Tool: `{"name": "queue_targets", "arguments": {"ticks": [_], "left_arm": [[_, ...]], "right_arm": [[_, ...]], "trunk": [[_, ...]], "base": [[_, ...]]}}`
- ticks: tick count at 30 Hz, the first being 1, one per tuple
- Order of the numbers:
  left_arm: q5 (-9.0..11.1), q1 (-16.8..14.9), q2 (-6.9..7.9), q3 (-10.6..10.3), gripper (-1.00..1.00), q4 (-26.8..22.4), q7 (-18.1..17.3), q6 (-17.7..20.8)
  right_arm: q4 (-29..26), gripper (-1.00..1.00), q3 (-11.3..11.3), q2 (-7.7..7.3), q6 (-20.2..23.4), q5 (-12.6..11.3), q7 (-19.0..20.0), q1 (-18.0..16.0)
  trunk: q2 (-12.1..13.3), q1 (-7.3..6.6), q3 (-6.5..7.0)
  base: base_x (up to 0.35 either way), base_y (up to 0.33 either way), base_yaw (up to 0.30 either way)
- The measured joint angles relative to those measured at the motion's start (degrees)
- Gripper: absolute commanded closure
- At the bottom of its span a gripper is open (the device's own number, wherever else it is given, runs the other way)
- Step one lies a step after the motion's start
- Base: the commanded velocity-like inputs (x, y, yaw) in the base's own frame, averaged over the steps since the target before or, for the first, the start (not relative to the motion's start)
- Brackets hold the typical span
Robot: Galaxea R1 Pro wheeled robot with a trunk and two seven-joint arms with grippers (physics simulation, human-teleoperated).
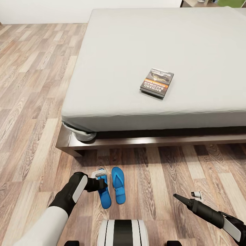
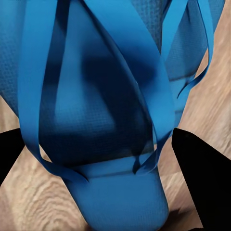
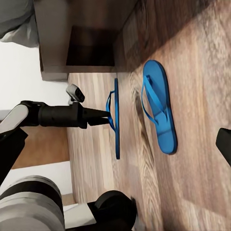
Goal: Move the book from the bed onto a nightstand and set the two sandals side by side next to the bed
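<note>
L gripper (image 1: 101, 185) clamped on sandal (image 1: 104, 195) strap.

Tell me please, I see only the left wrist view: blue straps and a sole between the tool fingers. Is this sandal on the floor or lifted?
Observer: Lifted. In the right wrist view the held sandal hangs roughly level above the floor, with the left tool at its strap.
Operator: Where is the second one?
Observer: The other sandal lies flat on the floor just right of the held one, lengthwise toward the bed.
Operator: And the book?
Observer: The book lies on the mattress, near the edge facing the robot.
</note>
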Motion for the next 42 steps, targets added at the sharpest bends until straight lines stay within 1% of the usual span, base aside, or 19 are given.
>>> {"name": "queue_targets", "arguments": {"ticks": [9, 13, 40, 42], "left_arm": [[0.06, -0.01, 0.00, 0.00, 1.00, -0.10, 0.00, -0.10], [0.04, -0.01, 0.00, 0.00, 1.00, -0.38, 0.00, -0.97], [0.16, 0.00, 0.13, 0.17, 1.00, -0.63, -0.15, -1.32], [0.18, 0.00, 0.11, 0.17, 1.00, -0.65, -0.19, -1.32]], "right_arm": [[0.00, -1.00, 0.02, 0.00, 0.00, -0.03, 0.00, 0.00], [0.00, -1.00, 0.06, 0.06, 0.00, 0.01, 0.00, 0.00], [0.00, -1.00, 0.00, 0.04, 0.00, 0.02, 0.01, 0.00], [0.00, -1.00, 0.00, 0.03, 0.00, 0.02, 0.00, 0.01]], "trunk": [[0.00, 0.00, 0.00], [-0.05, 0.11, -0.88], [-0.05, 0.10, -0.89], [-0.08, 0.16, -1.32]], "base": [[0.000, 0.000, 0.000], [0.000, 0.000, 0.000], [0.000, 0.000, 0.000], [0.000, 0.000, 0.000]]}}
